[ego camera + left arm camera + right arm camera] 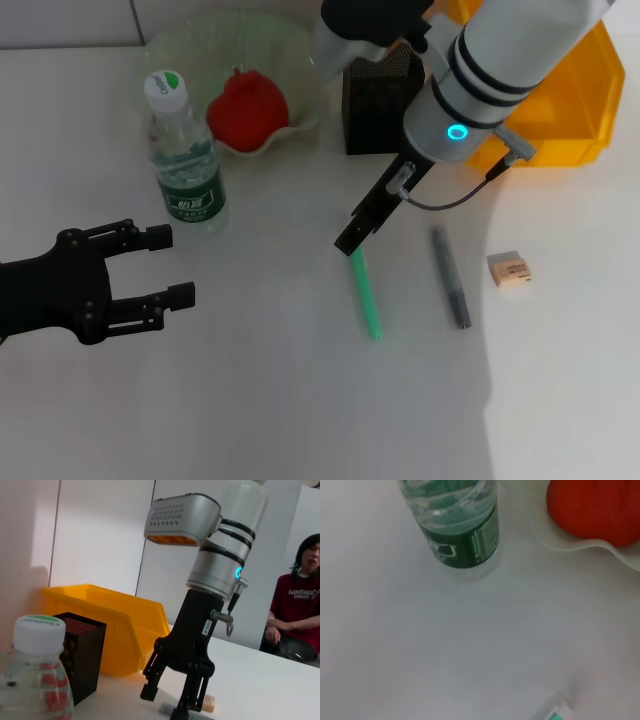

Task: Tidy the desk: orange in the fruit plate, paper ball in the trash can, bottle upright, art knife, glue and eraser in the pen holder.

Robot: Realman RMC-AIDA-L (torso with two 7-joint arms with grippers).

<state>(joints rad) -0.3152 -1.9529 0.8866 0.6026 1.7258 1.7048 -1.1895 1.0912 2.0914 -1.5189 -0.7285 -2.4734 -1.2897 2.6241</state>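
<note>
The water bottle (pixel 185 155) stands upright near the back left. The red-orange fruit (pixel 247 108) lies in the clear fruit plate (pixel 180 45). The black mesh pen holder (pixel 378 105) stands behind my right gripper (pixel 352 238). That gripper is open and low over the far end of a green stick-shaped item (pixel 366 295); the left wrist view shows its fingers (pixel 150 690) apart. A grey pen-shaped item (pixel 451 278) and the eraser (pixel 510 269) lie to the right. My left gripper (pixel 172 266) is open and empty at the left. No paper ball is in view.
A yellow bin (pixel 560 100) stands at the back right, to the right of the pen holder. A person (pixel 300 605) sits beyond the table in the left wrist view. The right wrist view shows the bottle (pixel 462 530), the fruit (pixel 595 510) and the green item's end (pixel 555 714).
</note>
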